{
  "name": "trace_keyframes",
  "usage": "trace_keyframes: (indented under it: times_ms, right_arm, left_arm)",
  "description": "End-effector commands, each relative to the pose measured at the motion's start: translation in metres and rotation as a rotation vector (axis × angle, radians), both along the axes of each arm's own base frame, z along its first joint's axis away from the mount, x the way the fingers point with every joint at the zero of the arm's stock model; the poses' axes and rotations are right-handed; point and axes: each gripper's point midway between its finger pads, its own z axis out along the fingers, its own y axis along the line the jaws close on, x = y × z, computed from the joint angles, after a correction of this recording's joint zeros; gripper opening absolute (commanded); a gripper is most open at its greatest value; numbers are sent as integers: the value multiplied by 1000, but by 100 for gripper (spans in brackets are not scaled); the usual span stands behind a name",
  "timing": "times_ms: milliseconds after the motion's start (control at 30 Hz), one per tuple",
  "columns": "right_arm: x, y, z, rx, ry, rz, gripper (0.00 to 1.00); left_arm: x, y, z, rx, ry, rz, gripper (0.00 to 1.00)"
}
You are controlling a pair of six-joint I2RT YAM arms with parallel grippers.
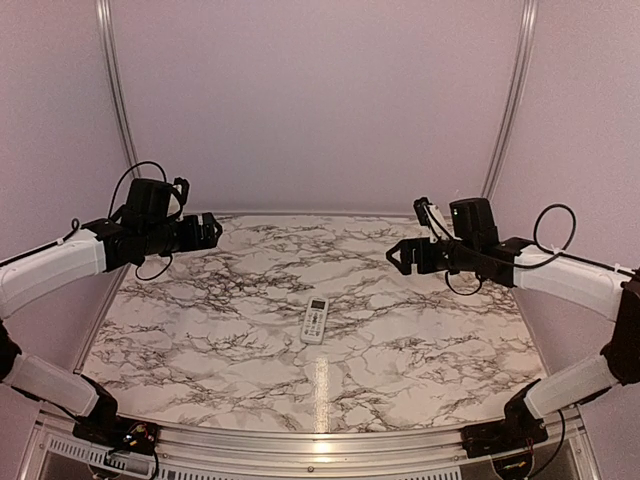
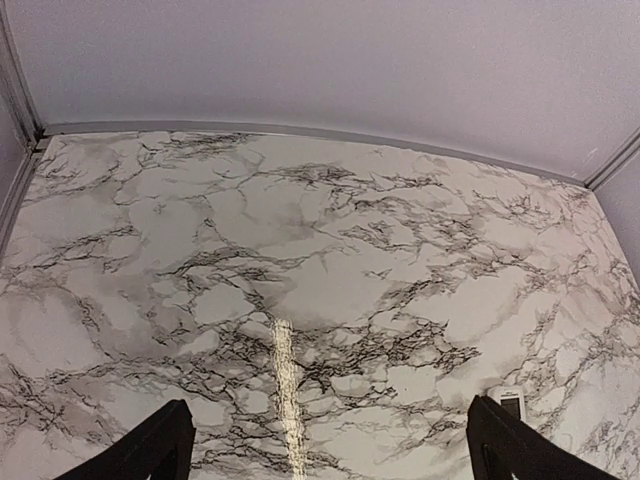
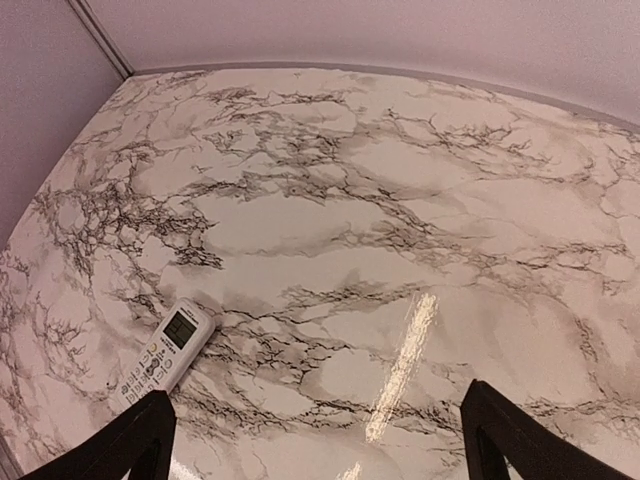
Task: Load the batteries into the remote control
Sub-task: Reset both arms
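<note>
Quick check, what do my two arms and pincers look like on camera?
The left arm and right arm have white shells with black joints. The left pincer and right pincer are black, two-fingered. Thin black cables loop at each wrist.

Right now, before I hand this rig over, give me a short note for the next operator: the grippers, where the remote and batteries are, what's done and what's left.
Left gripper: open, empty, held above the table's left side.
Right gripper: open, empty, held above the right side.
Remote control: lies flat near the middle of the marble table, screen and buttons up, clear of both grippers.
Batteries: none show in any view.
Done: cannot tell. The remote's back is hidden, so the cells may or may not be inside.
Left: probably turn the remote over and check its back before anything else.
</note>
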Motion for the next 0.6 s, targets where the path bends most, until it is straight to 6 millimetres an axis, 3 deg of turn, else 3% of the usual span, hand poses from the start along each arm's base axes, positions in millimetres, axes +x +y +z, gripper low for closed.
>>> trace_keyframes:
  times_ms: [0,267,433,567]
  right_arm:
    - [5,-15,-14,59,-18,-21,98]
    - [-12,-19,-60,82,37,-3,99]
    - [-18,-19,-63,83,40,15,99]
    - [-18,-17,-53,88,20,31,99]
  left_arm:
    - [-6,23,-41,62,78,32,99]
    - [-28,34,-77,13,111,72,99]
    - [-40,41,-92,2,135,95,99]
    - [-42,41,-79,-18,92,91,99]
